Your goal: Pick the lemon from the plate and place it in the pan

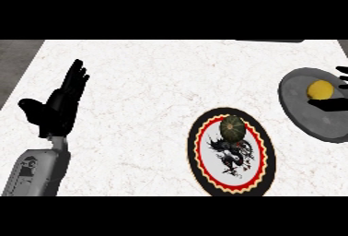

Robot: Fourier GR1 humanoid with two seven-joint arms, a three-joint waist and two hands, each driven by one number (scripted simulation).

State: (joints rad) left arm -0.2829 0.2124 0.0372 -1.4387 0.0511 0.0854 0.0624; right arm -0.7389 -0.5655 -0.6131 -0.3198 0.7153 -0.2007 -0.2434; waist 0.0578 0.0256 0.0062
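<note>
A yellow lemon (pixel 320 89) lies in the grey pan (pixel 299 108) at the right edge of the counter. My right hand (pixel 331 105) comes in from the right edge, mostly cut off. Its thumb lies against the lemon's near side and its fingers (pixel 343 72) curl at the far side, but it is not shut on the lemon. The patterned plate (pixel 231 177), with a red and black rim, sits right of the middle and holds a dark green round squash (pixel 232 127). Far to the left, my left hand (pixel 60 103) rests open with its fingers up.
The white marble counter (pixel 142 78) stretches between my left hand and the plate. Its left edge runs close to my left forearm (pixel 37 170). A dark object (pixel 272 40) shows at the far edge.
</note>
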